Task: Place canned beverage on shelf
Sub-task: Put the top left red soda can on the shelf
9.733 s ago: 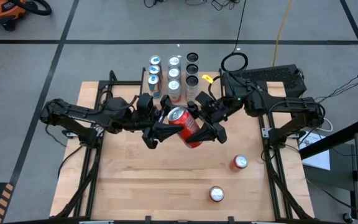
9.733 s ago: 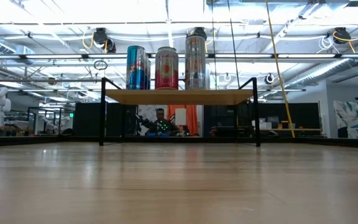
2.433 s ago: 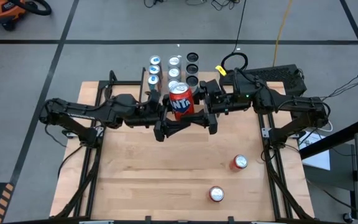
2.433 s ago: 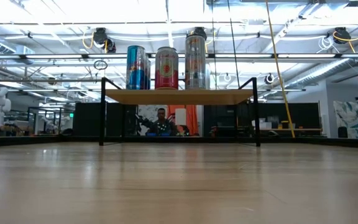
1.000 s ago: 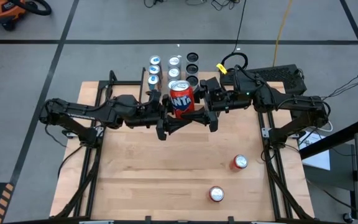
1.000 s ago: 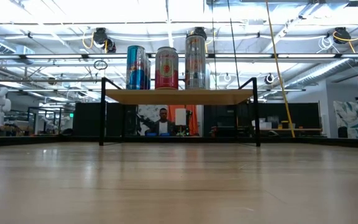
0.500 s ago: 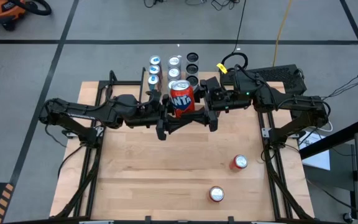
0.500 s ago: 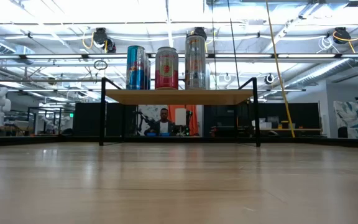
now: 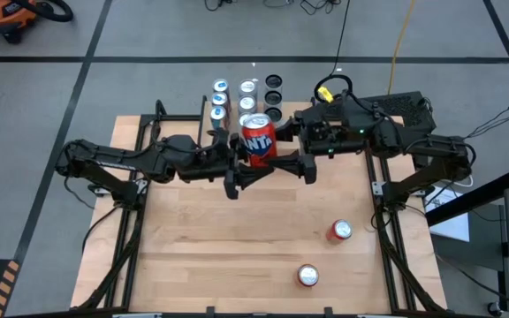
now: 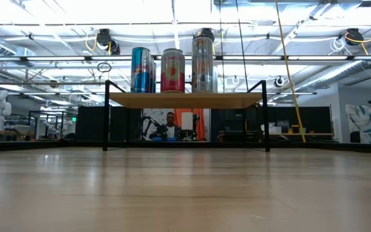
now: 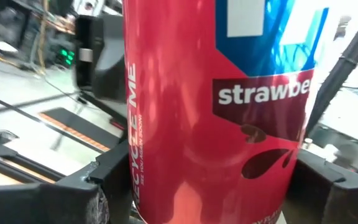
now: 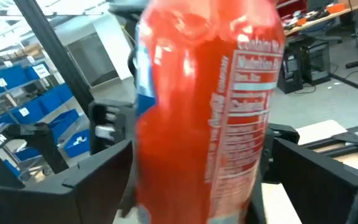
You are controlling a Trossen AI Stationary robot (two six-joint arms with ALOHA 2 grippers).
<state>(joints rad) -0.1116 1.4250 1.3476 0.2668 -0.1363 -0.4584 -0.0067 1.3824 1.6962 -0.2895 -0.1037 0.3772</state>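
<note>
Left gripper (image 9: 237, 170) clamps red strawberry soda can (image 9: 257, 141), upright at shelf (image 10: 185, 100) front edge. Right gripper (image 9: 300, 164) spread, fingers clear of can. Placement step; next: lower can onto shelf, release.

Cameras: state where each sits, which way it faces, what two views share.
High view: overhead, straight down at the table; left arm and right arm show.
Low view: tabletop height, level toward the shelf; no arm shows.
Left wrist view: on left arm, faces the red can between its jaws.
Right wrist view: on right arm; its jaws flank that shared can.
</note>
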